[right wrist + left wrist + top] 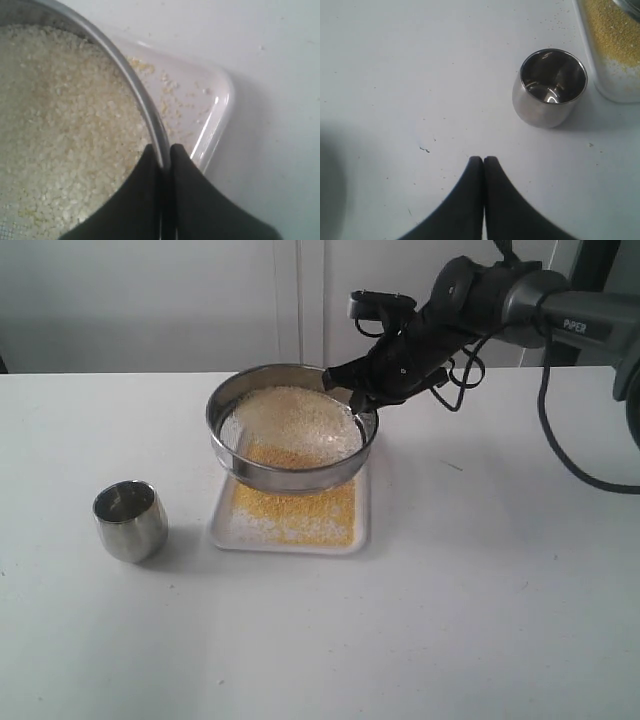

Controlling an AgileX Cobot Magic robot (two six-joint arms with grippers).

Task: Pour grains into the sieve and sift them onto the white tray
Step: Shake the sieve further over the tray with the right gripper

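The sieve (245,468), a wide steel ring, hangs tilted above the white tray (222,530). My right gripper (360,400) is shut on its far right rim. Off-white rice-like grains (297,422) fill the mesh. Fine golden-yellow grains (300,515) cover the tray under it. In the right wrist view the black fingers (145,175) pinch the sieve (127,75) wall, with rice grains (60,125) inside and a tray (220,120) corner beyond. My left gripper (483,159) is shut on nothing, well above the bare table, and does not show in the exterior view.
A small rounded steel cup (129,520) stands empty and upright left of the tray, also the cup (549,87) in the left wrist view beside the tray's edge (615,92). Stray grains dot the white table. A wall runs behind.
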